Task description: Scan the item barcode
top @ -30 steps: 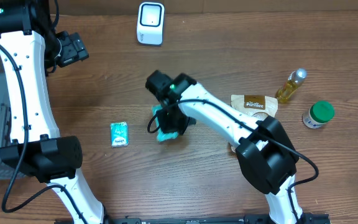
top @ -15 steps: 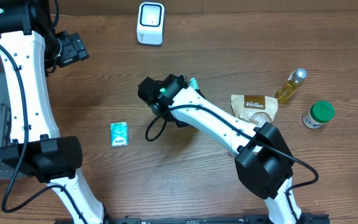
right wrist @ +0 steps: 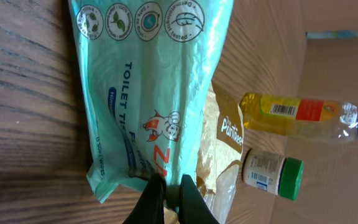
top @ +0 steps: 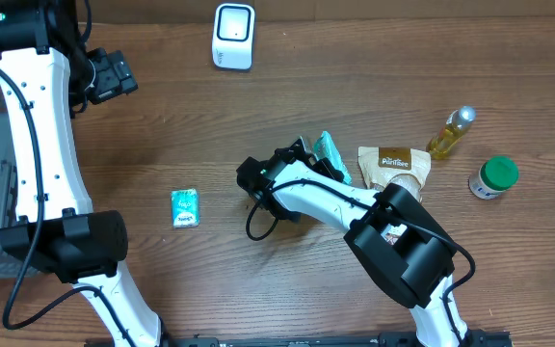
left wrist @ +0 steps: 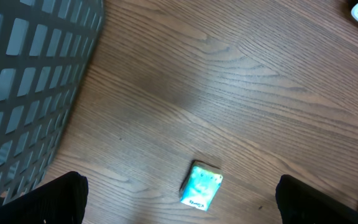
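Note:
A teal pack of toilet tissue wipes (right wrist: 154,87) hangs in my right gripper (right wrist: 171,196), which is shut on the pack's lower edge. From above, the wipes pack (top: 331,153) stands on edge just left of the brown bag, with the right gripper (top: 313,160) at its side. The white barcode scanner (top: 233,36) stands at the far edge of the table, well away from the pack. My left gripper (top: 114,77) hovers at the far left, open and holding nothing. In its own view the left gripper (left wrist: 188,204) is above a small teal packet (left wrist: 201,186).
A brown snack bag (top: 393,164), a yellow liquid bottle (top: 451,132) and a green-capped jar (top: 492,177) lie at the right. The small teal packet (top: 185,207) lies left of centre. A grey mesh basket (left wrist: 30,74) stands at the left edge.
The right arm has swung the wipes pack from the table's middle toward the right, beside the brown bag. The left arm has not moved.

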Available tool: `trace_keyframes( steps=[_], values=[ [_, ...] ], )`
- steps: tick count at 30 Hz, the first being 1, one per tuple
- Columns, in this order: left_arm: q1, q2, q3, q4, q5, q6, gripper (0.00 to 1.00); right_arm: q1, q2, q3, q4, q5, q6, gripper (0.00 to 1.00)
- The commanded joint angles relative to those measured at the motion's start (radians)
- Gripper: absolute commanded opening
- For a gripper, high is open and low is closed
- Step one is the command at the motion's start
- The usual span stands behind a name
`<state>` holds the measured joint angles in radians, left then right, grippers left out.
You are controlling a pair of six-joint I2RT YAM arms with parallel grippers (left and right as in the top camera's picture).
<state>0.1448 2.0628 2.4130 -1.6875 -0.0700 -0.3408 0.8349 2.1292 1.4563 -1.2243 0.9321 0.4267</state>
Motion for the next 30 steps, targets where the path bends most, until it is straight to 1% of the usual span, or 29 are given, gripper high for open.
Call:
trace_keyframes(
  steps=[1, 6, 11, 17, 19, 24, 30],
  values=[
    [-0.001, -0.023, -0.004, -0.002, 0.008, 0.004, 1.00, 0.010, -0.023, -0.003, 0.023, 0.036, 0.021, 0.04],
    [-0.001, -0.023, -0.004, -0.002, 0.008, 0.004, 1.00, 0.015, -0.023, -0.003, 0.048, -0.010, 0.022, 0.04],
    [-0.001, -0.023, -0.004, -0.002, 0.008, 0.004, 1.00, 0.017, -0.023, -0.003, 0.045, -0.010, 0.021, 0.05],
    [-0.001, -0.023, -0.004, -0.002, 0.008, 0.004, 1.00, 0.017, -0.023, -0.003, 0.056, -0.098, 0.017, 0.18],
    [-0.001, -0.023, -0.004, -0.002, 0.008, 0.004, 1.00, 0.017, -0.023, -0.003, 0.067, -0.126, 0.017, 0.20],
    [-0.001, -0.023, -0.004, -0.002, 0.008, 0.004, 0.99, 0.018, -0.023, -0.003, 0.075, -0.141, 0.017, 0.31],
    [-0.001, -0.023, -0.004, -0.002, 0.008, 0.004, 1.00, 0.027, -0.024, -0.001, 0.068, -0.142, 0.018, 0.34]
  ],
)
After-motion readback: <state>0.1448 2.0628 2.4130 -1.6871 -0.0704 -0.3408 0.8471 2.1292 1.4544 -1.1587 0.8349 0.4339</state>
